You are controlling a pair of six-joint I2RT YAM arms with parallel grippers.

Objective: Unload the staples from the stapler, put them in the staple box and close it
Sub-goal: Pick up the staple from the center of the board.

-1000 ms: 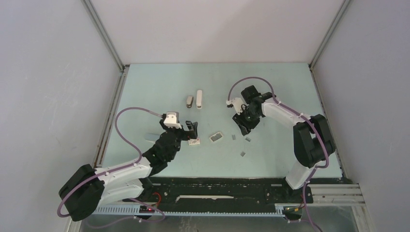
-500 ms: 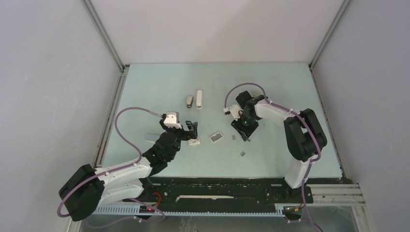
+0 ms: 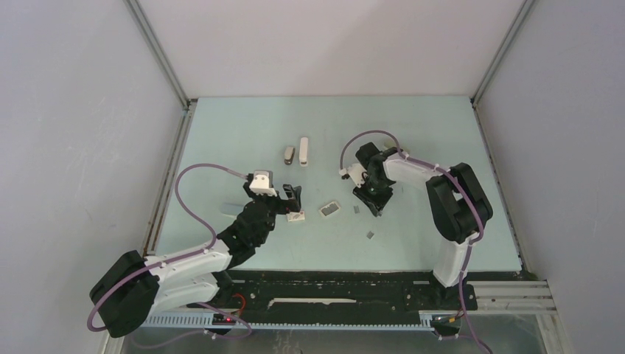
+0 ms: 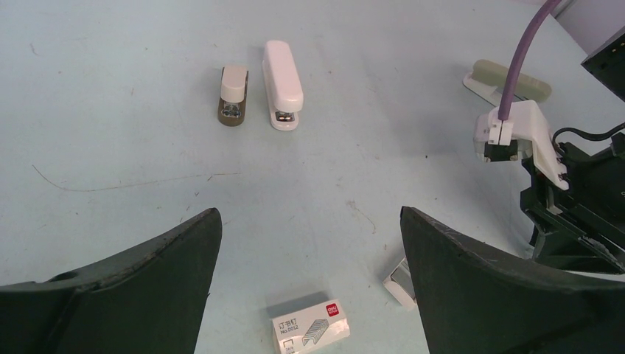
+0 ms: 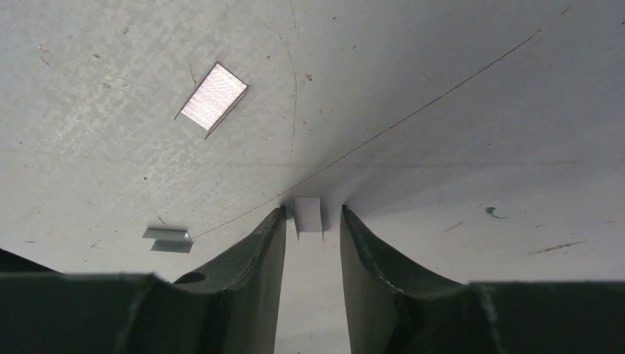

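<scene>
The small grey-beige stapler (image 3: 289,154) lies at the table's back centre and also shows in the left wrist view (image 4: 233,92). Short silvery staple strips lie loose on the table. One strip (image 5: 308,214) sits between my right gripper's fingertips with a small gap on each side. My right gripper (image 5: 312,211) is narrowly open, low over the table at centre right (image 3: 374,202). One more strip lies to its left, and one (image 3: 371,235) lies nearer the front. My left gripper (image 4: 309,212) is wide open and empty at centre left (image 3: 293,198).
A slim white stapler (image 4: 282,85) lies beside the small one. A pale greenish-beige stapler (image 4: 508,80) lies behind my right wrist. A light-blue stapler (image 3: 231,209) is partly under my left arm. A closed staple box (image 4: 309,328) and an open one (image 3: 329,209) lie nearby.
My right arm has brought its gripper down to the staple strips near the table's centre. My left arm has not moved.
</scene>
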